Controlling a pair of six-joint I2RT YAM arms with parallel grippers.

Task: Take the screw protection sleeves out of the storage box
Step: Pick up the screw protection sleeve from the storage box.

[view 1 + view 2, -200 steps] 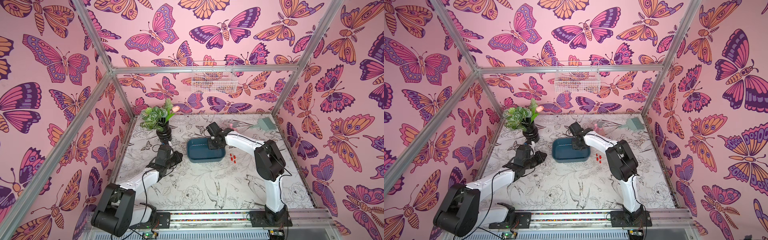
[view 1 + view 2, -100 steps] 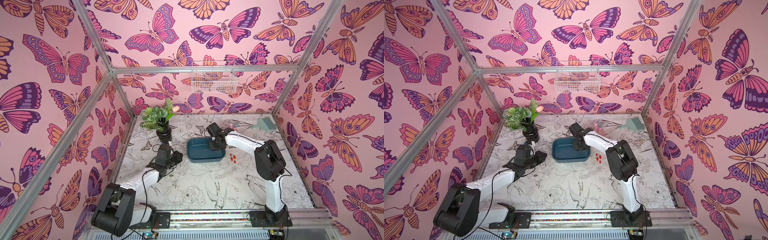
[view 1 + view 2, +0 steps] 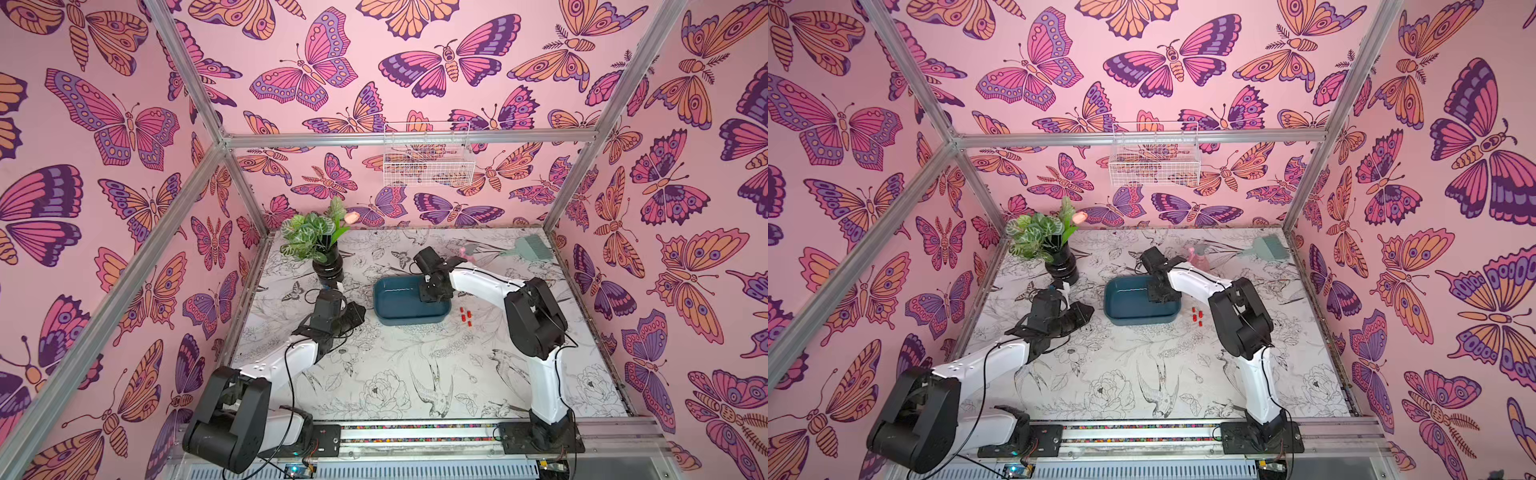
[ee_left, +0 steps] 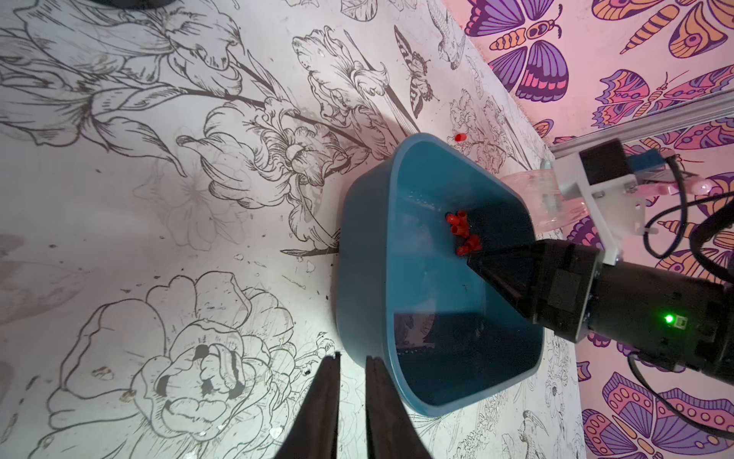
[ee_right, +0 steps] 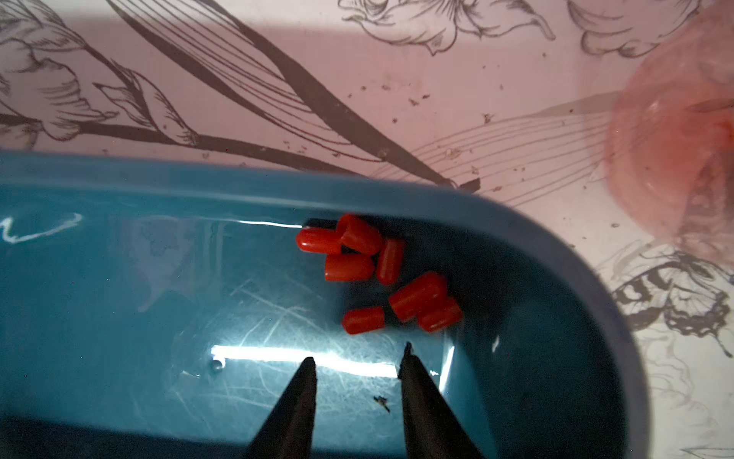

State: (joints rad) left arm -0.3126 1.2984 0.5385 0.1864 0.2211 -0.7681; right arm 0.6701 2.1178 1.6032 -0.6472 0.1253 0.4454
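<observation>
Top views, storage box (image 3: 399, 305): flat on the flowered table (image 3: 415, 365), mid-table, between the two arms.
Top views, right gripper (image 3: 432, 293): down inside the storage box at its far right corner; fingertips hidden by the wrist, spread not readable from above.
Top views, left gripper (image 3: 358, 312): low over the table, just beside the box's left wall and outside it.
Top views, screw protection sleeves (image 3: 463, 318): four loose on the table just right of the box; those inside hidden by the right arm.
Top views, surroundings: potted plant (image 3: 322, 249) far left, pink spray bottle (image 3: 1200, 257) and pale green scoop (image 3: 1266, 247) at the back, white wire basket (image 3: 428, 160) on the rear wall.
Left wrist, left fingers (image 4: 327, 401): nearly together, a narrow slit between, nothing in it; tips over bare table just beside the box's near corner.
Left wrist, sleeves: a small red heap on the box floor at the right gripper's tip; one more on the table beyond the far rim.
Right wrist, right fingers (image 5: 298, 409): parted, nothing between; tips over the box floor, just short of the nearest sleeve, not touching.
Right wrist, sleeves: seven on the floor near a rounded corner, four bunched by the wall, three nearer the fingers.
Right wrist, spray bottle: blurred pink, outside the rim.
</observation>
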